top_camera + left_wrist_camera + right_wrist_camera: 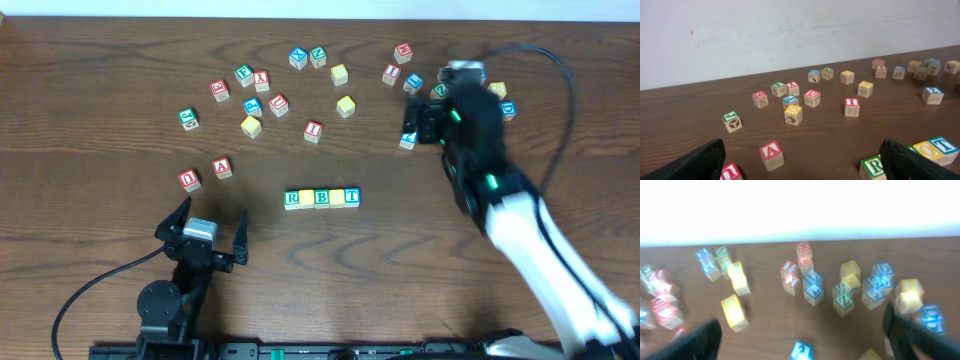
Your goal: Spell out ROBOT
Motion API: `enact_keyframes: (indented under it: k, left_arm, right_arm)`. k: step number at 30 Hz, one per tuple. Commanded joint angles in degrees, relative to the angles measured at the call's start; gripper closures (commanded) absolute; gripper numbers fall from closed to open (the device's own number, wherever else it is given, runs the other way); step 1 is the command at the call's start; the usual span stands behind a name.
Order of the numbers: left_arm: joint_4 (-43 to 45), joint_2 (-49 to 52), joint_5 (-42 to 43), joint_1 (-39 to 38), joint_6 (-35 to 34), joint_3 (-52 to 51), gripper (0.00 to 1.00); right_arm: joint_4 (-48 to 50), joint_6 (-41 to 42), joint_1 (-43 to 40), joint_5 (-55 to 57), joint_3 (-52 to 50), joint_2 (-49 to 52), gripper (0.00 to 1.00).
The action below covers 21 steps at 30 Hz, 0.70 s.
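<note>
Five cubes stand side by side in a row point(322, 197) at the table's middle front: green R point(292, 198), a yellow top, green B point(322, 197), a yellow top, blue T point(351, 196). In the left wrist view I see the R point(872, 166), a yellow O point(926, 149) and the T point(943, 145); my right finger hides the others. My left gripper point(205, 226) point(801, 146) is open and empty, left of and nearer than the row. My right gripper point(430, 122) point(801, 320) hangs open and empty over the back right cluster.
Loose cubes lie scattered across the back of the table point(110, 120). A red A point(223, 167) point(771, 152) and another red cube point(189, 179) sit just ahead of my left gripper. A blue 2 cube point(408, 140) point(801, 352) lies below my right gripper. The right wrist view is blurred.
</note>
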Motion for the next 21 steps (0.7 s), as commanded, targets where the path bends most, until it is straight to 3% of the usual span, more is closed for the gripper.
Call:
enact_keyframes:
  k: [1,8,15,21]
  left_arm:
    - [-2.8,-0.3,0.7,0.3,0.3,-0.5,0.03]
    - [-2.8,-0.3,0.7,0.3,0.3,-0.5,0.03]
    - [-2.8,-0.3,0.7,0.3,0.3,-0.5,0.03]
    - [-2.8,-0.3,0.7,0.3,0.3,-0.5,0.03]
  right_arm:
    - [10.2,-0.3,-0.2,1.5,-12.0,-9.7,0.01]
    - [35.1,0.3,-0.5,4.5,-36.3,-27.6,0.01]
    - [35.7,1.1,-1.8,4.5,-46.6,-38.4,0.01]
    - [29.8,1.1,-1.8,3.7,-47.8,-43.0,0.01]
